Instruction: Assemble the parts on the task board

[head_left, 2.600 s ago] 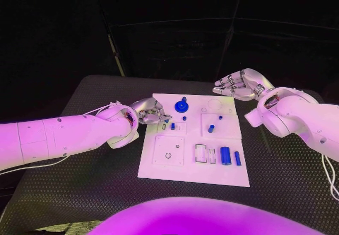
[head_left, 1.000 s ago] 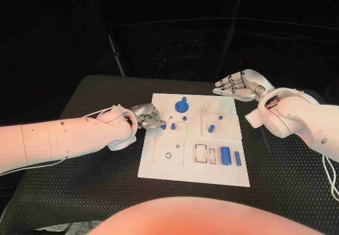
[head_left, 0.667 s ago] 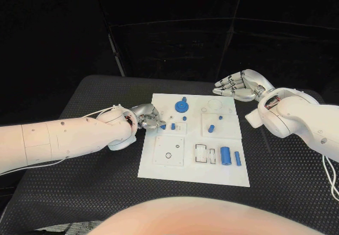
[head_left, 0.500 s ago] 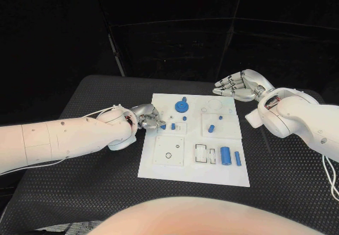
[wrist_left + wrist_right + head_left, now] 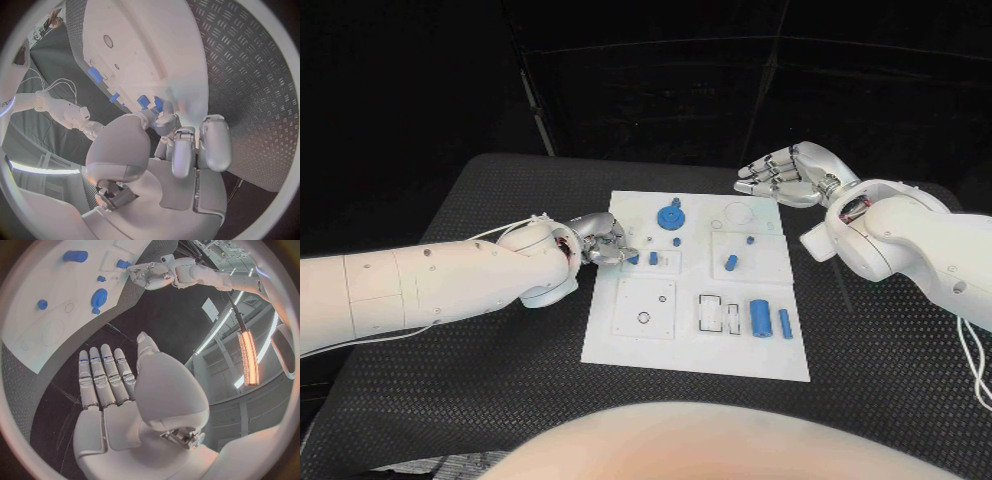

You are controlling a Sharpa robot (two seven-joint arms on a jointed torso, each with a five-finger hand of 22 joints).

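The white task board [image 5: 697, 345] lies mid-table. My left hand [image 5: 600, 240] sits at its left edge with the fingers curled. Thumb and a finger pinch a small blue peg [image 5: 633, 258] [image 5: 157, 104], which stands beside a second peg [image 5: 652, 258] on a small oblong plate. My right hand [image 5: 788, 176] [image 5: 106, 375] hovers over the board's far right corner, fingers straight and side by side, holding nothing. A blue toothed disc [image 5: 672, 214] [image 5: 99, 297] rests at the board's far middle.
On the board lie a short blue cylinder [image 5: 731, 263], a thick one [image 5: 760, 317], a slim one [image 5: 785, 323] and two tiny pegs [image 5: 676, 241]. A white ring [image 5: 737, 213] marks the far right. Black ribbed table [image 5: 473, 390] surrounds the board.
Since 2.6 s ago my left hand has come down and nearer with the small blue peg onto the plate. Over the last second both hands have stayed almost still.
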